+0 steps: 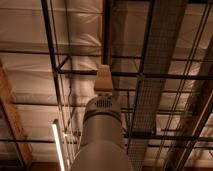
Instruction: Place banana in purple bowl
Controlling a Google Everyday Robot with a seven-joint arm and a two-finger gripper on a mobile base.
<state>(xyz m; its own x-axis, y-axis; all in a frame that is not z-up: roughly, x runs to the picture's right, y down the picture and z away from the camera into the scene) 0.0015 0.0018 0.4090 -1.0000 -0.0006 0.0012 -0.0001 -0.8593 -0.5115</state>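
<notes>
Camera's pointed straight up, so nearest thing is the fat pale grey cylindrical robot arm segment [100,147] filling the bottom middle of the shot. It narrows as it goes up to a rounded collar with a small slotted vent [103,103] on it. On top of that sits a pale tan tapered block, which I take to be the gripper [103,80], up at the far tip of the arm, roughly dead centre of the view. It's aimed at the ceiling and seen from behind/below, so honestly I can't tell if it's wide, narrow or holding anything.

The banana and the purple bowl aren't anywhere in this view, so I can't say where they are.

Past the arm it's all ceiling. Lower left there's a long white lit tube light [58,147], just beside the arm. Further left a rough brown wooden beam [12,122] runs diagonally. A grid of thin dark metal bars [55,60] crosses overhead, and on the right a long grey wire mesh cable tray [156,75] runs from the top edge down toward the arm. Behind everything are the pale cream ceiling panels [25,30].
</notes>
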